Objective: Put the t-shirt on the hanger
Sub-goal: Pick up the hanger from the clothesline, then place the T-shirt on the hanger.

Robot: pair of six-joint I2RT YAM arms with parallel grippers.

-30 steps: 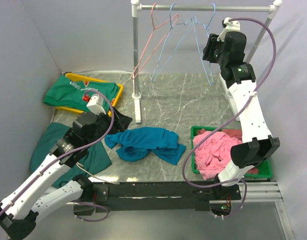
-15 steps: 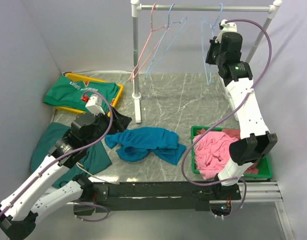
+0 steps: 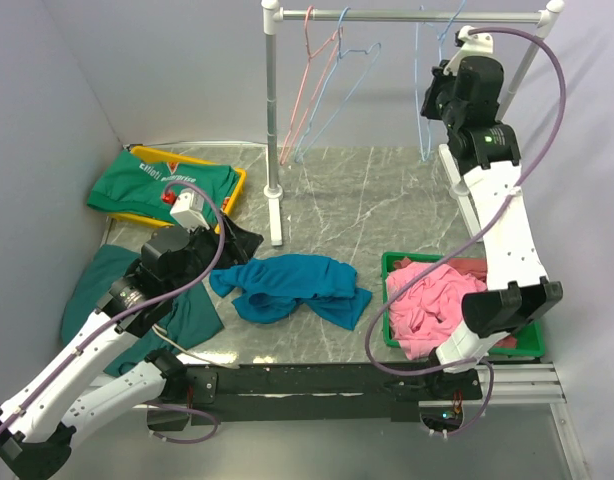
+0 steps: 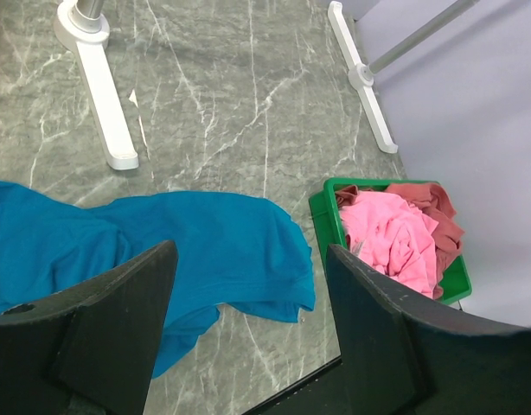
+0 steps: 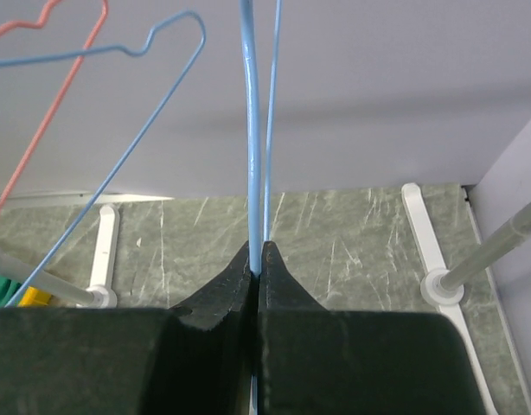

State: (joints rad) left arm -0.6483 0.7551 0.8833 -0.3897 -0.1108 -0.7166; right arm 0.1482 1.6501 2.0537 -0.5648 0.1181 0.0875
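The teal-blue t-shirt (image 3: 292, 285) lies crumpled on the marble table near the front middle, and the left wrist view shows it (image 4: 162, 242) below my fingers. My left gripper (image 3: 235, 240) (image 4: 248, 259) hovers open just left of the shirt, holding nothing. The light blue wire hanger (image 3: 425, 145) (image 5: 252, 130) hangs edge-on under the right end of the rail. My right gripper (image 3: 432, 100) (image 5: 257, 259) is shut on the hanger's wire, high up near the rail.
A pink hanger (image 3: 305, 70) and another light blue hanger (image 3: 345, 75) hang at the rail's (image 3: 387, 15) left end. The rack's post (image 3: 272, 130) stands mid-table. A green bin (image 3: 385, 300) holds a pink garment (image 3: 432, 300). A yellow tray (image 3: 237, 185) holds green cloth at the left.
My right gripper has shut on the light blue hanger and carried it rightward and up along the rail. The other hangers swung a little. The left arm has not moved.
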